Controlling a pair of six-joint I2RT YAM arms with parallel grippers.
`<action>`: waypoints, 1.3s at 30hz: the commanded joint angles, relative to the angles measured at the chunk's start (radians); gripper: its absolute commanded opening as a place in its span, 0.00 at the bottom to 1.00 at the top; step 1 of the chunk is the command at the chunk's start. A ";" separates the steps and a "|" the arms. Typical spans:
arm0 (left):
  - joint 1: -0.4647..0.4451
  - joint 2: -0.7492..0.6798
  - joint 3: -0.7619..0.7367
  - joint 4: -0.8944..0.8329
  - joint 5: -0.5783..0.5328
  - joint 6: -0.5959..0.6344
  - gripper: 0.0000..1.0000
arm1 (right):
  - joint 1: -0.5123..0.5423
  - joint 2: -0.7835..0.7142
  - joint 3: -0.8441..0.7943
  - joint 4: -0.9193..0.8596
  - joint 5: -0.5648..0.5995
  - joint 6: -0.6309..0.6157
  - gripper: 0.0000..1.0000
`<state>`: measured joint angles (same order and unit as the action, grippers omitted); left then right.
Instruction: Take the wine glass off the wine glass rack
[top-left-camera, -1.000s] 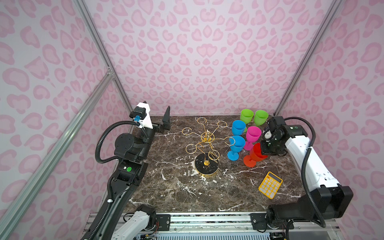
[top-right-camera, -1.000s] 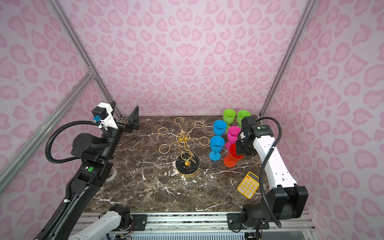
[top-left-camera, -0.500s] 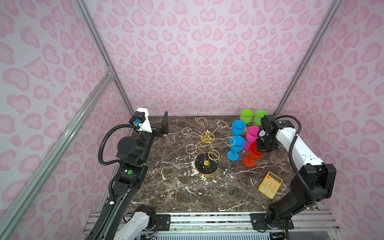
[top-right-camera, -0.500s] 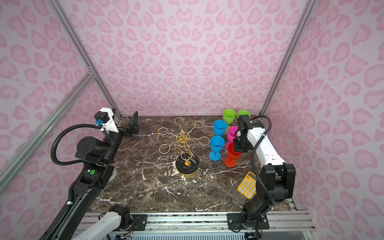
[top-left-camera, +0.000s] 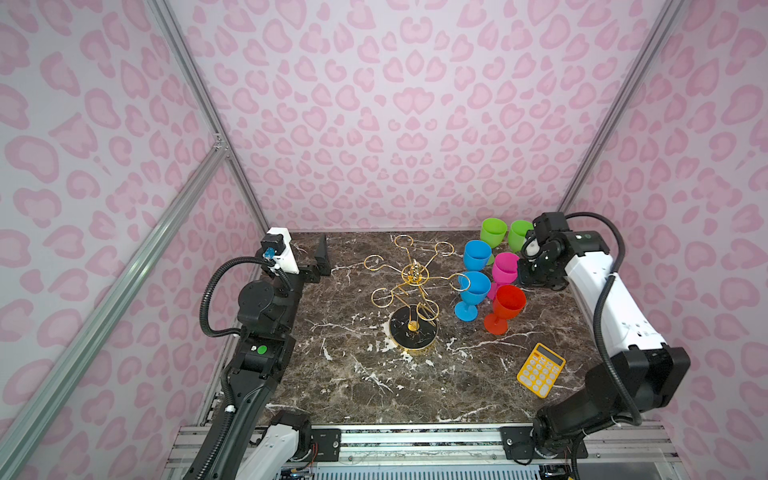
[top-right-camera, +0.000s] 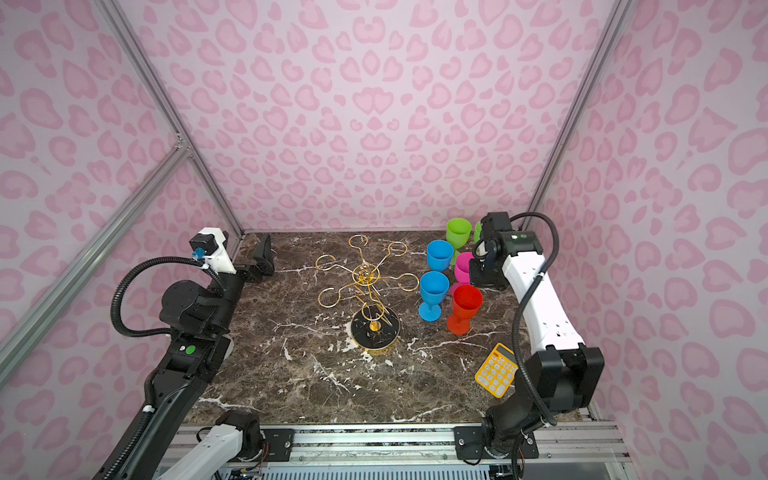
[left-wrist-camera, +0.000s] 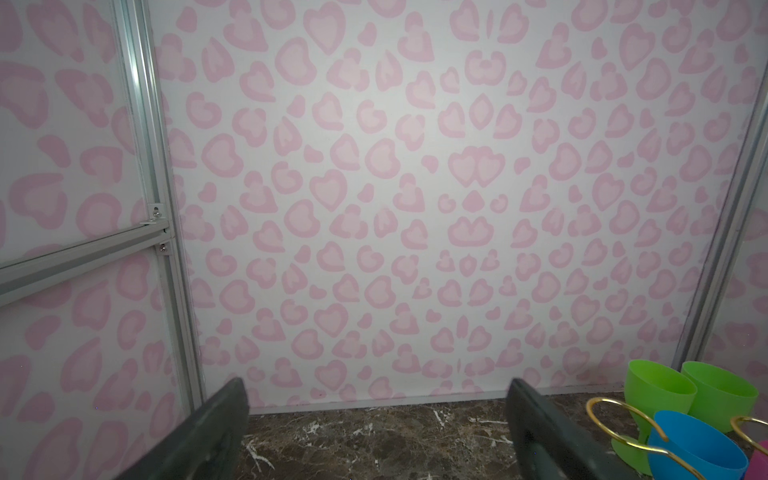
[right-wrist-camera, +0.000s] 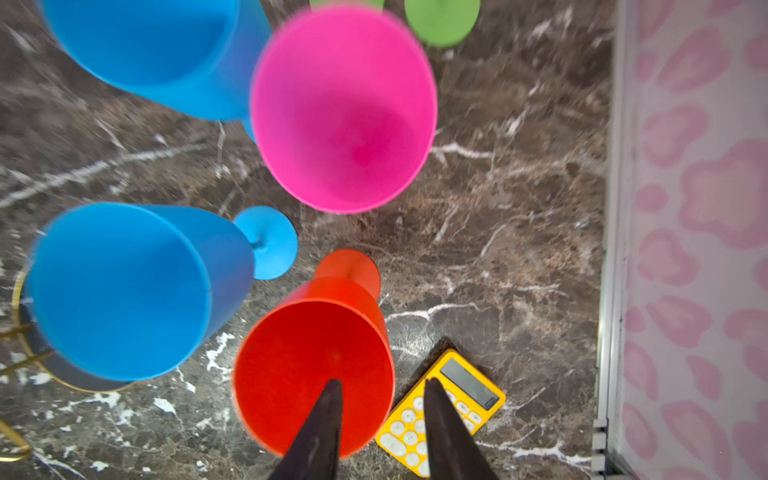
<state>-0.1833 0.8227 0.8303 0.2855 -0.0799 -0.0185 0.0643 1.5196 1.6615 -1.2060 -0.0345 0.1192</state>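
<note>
- As both top views show, the wine glass rack (top-left-camera: 414, 273) stands upright near the middle of the dark marble worktop (top-left-camera: 353, 374).
- It is made of thin gold wire. 6 arms spread from a small hub and each ends in an open loop. Its round black base has a gold rim.
- To the right of the rack, 6 plastic glasses stand upright on the worktop: the blue wine glasses (top-left-camera: 473, 286) (top-left-camera: 477, 253), the pink wine glass (top-left-camera: 505, 268), the red wine glass (top-left-camera: 508, 301) and, at the back, the green wine glasses (top-left-camera: 493, 230) (top-left-camera: 517, 235).
- 1 loop reaches just beside the nearer blue glass.
- The right hand (right-wrist-camera: 380, 386) hangs over the red wine glass with its jaws partly open. 1 finger is over the inside of the bowl and the other is outside the rim. It grips nothing.
- The left hand (left-wrist-camera: 374, 415) is at the back left, well apart from the rack, wide open and empty.
- A yellow calculator (top-left-camera: 540, 370) lies flat near the front right.
</note>
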 joint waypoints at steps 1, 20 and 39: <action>0.018 -0.012 -0.042 0.040 -0.013 -0.036 0.97 | -0.003 -0.084 0.009 0.057 -0.012 0.017 0.49; 0.078 -0.050 -0.515 0.300 -0.061 -0.129 0.97 | -0.147 -0.383 -0.733 1.027 0.265 0.097 0.98; 0.110 0.262 -0.683 0.634 -0.071 -0.094 0.97 | -0.135 -0.447 -1.065 1.374 0.326 0.048 0.98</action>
<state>-0.0799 1.0492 0.1555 0.7975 -0.1673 -0.1188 -0.0776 1.0752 0.6285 0.0696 0.2878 0.1726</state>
